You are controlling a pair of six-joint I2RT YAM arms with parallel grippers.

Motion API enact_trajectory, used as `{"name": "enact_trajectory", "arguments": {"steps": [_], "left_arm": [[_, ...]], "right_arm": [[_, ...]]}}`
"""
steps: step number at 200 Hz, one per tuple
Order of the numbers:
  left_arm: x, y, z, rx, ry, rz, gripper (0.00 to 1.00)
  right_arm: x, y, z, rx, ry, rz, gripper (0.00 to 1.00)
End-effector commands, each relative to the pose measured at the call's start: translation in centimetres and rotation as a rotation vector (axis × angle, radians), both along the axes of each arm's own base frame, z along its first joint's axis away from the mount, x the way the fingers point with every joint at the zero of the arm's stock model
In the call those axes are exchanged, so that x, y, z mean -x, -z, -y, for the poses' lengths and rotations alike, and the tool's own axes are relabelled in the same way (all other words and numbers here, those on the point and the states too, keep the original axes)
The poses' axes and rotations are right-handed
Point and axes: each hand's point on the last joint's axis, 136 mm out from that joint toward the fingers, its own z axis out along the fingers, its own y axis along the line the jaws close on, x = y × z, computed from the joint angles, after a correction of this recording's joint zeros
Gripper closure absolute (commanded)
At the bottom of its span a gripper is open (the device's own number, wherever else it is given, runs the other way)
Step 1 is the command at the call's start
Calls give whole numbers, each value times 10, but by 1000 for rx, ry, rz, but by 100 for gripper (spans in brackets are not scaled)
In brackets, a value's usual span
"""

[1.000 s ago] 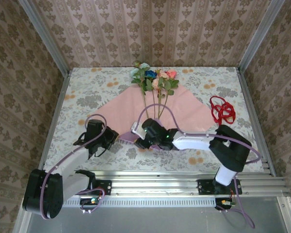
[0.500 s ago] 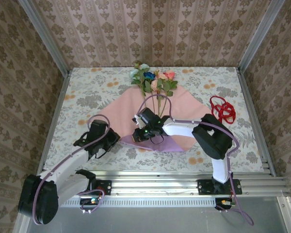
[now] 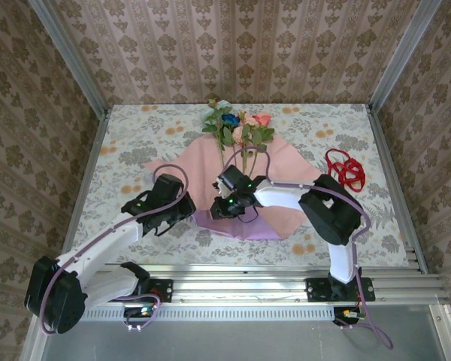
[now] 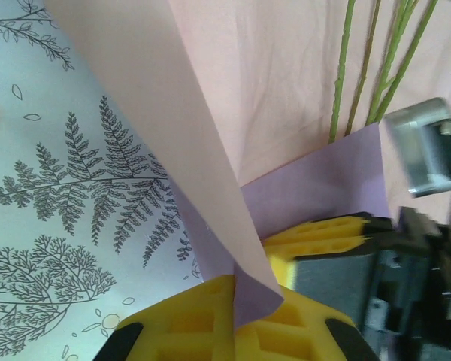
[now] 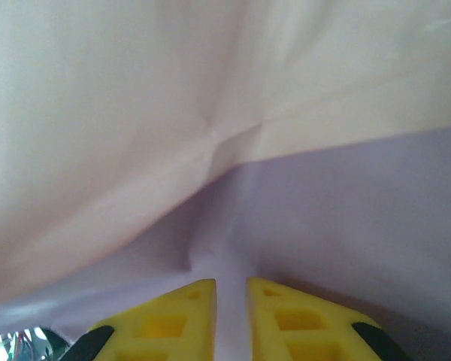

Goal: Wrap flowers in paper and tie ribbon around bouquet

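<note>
The paper (image 3: 195,169) lies spread on the tabletop (image 3: 135,135) with its pinkish side up. Its near edge is turned over, so a lilac band shows. The flowers (image 3: 237,128) rest along the middle of the paper. Their stems run towards its near edge and their heads lie past its far edge, which suits a cone that leaves the blooms showing.

The left end effector (image 4: 244,289) sits at the near-left part of the paper, clamped on a raised fold of it. The sheet runs up from between the yellow pads as a pink flap, probably so that this side can be drawn over the stems.

The right end effector (image 5: 231,289) is at the near edge of the paper, just beside the stem ends. Its fingers stand almost together with lilac paper right in front of them. Whether they pinch the sheet cannot be told.

The ribbon (image 3: 344,169) lies in loose loops on the tabletop, off the right corner of the paper and apart from it. It looks set aside for tying.

Nothing here is a true container. The paper serves as the holder, with only the stems on it, and no cone is formed yet.
</note>
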Motion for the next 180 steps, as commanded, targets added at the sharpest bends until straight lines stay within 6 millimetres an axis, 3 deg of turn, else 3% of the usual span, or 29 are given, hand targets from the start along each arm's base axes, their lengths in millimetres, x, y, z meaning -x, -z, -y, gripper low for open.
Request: {"name": "enact_trajectory", "arguments": {"steps": [1, 39, 64, 109, 129, 157, 180], "left_arm": [[-3, -6, -2, -75, 45, 32, 100], [-5, -10, 1, -72, 50, 37, 100], [-4, -8, 1, -74, 47, 31, 100], [-3, -13, 3, -73, 50, 33, 100], [-1, -17, 2, -81, 60, 40, 100], [3, -21, 8, -100, 109, 50, 100], [5, -21, 16, -126, 159, 51, 100]], "right_arm": [[15, -14, 14, -1, 6, -46, 84], [43, -17, 1, -39, -52, -115, 91], [54, -6, -11, -22, -83, -146, 92], [46, 35, -1, 95, -22, -199, 92], [47, 45, 4, 126, -7, -214, 91], [48, 41, 7, 116, 2, -208, 86], [43, 24, 9, 79, 16, -181, 80]]}}
